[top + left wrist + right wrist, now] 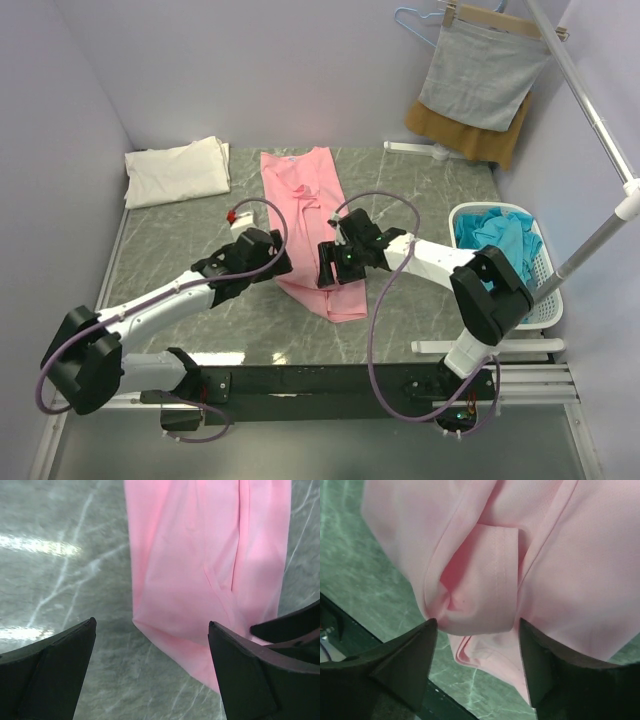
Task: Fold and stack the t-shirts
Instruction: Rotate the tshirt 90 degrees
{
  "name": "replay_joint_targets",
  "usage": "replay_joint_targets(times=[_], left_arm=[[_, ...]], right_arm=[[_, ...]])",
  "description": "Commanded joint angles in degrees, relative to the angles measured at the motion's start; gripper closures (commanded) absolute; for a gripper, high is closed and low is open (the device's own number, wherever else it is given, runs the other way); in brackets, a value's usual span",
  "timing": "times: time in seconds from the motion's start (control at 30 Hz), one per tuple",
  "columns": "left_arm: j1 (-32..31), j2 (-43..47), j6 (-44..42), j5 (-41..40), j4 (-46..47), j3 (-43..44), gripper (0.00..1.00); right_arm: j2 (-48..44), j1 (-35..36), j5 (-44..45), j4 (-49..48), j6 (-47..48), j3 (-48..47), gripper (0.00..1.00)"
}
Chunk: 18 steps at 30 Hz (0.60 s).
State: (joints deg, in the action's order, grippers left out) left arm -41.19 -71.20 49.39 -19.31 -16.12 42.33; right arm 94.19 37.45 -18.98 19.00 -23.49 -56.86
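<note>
A pale pink t-shirt, folded into a long strip, lies down the middle of the marble table. My left gripper hovers open at its near left corner; in the left wrist view the pink t-shirt lies ahead of the left gripper, with its near edge reaching between the fingers. My right gripper sits over the near end. In the right wrist view the right gripper stands apart around a raised fold of the pink t-shirt, both tips touching it. A cream-white t-shirt lies folded at the back left.
Teal-blue t-shirts fill a white basket at the right edge. A grey cloth on a hanger and a mustard-brown cloth hang at the back right. A slanted white pole runs along the right side.
</note>
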Motion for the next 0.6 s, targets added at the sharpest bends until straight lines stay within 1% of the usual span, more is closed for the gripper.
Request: replay_joint_targets(times=[0.0,0.03,0.07,0.13,0.17,0.2,0.23,0.3,0.33,0.43,0.57], left_arm=[[2.8,4.2,0.2,1.5,2.2,-1.5,0.0],[3.6,4.4,0.0,1.6,2.2,-1.6,0.01],[3.9,4.6,-0.2,1.9,2.2,-1.8,0.01],[4.6,4.5,-0.5,2.3,2.1,-1.8,0.0],[4.8,4.4,-0.7,2.4,1.9,-1.9,0.0],[4.9,4.3,-0.7,2.5,2.1,-1.9,0.01],[5.1,4.2,-0.7,3.0,2.1,-1.9,0.01],[5.2,3.9,-0.7,3.5,2.6,-2.2,0.01],[5.3,3.8,-0.7,4.1,2.8,-2.2,0.0],[5.4,3.0,-1.0,4.7,3.3,-2.1,0.0],[5.7,2.0,-1.4,5.1,3.4,-1.8,0.01]], right_arm=[[2.5,1.1,1.8,0.7,2.4,-2.3,0.32],[2.9,1.2,1.8,0.2,2.4,-2.2,0.35],[3.1,1.2,1.4,-0.2,2.3,-2.0,0.45],[3.3,1.2,0.7,-0.7,2.4,-2.2,0.55],[3.3,1.2,0.4,-0.9,2.4,-2.3,0.65],[3.4,1.1,0.3,-1.0,2.3,-2.6,0.71],[3.1,1.1,-0.1,-1.2,2.3,-2.6,0.81],[2.2,1.2,-1.5,-1.3,2.5,-2.6,0.89],[1.0,1.4,-1.8,-1.0,2.5,-2.6,0.96],[-2.4,1.8,-3.3,0.4,2.3,-2.3,0.97],[-6.9,3.8,-5.4,1.3,-2.0,-0.9,0.96]])
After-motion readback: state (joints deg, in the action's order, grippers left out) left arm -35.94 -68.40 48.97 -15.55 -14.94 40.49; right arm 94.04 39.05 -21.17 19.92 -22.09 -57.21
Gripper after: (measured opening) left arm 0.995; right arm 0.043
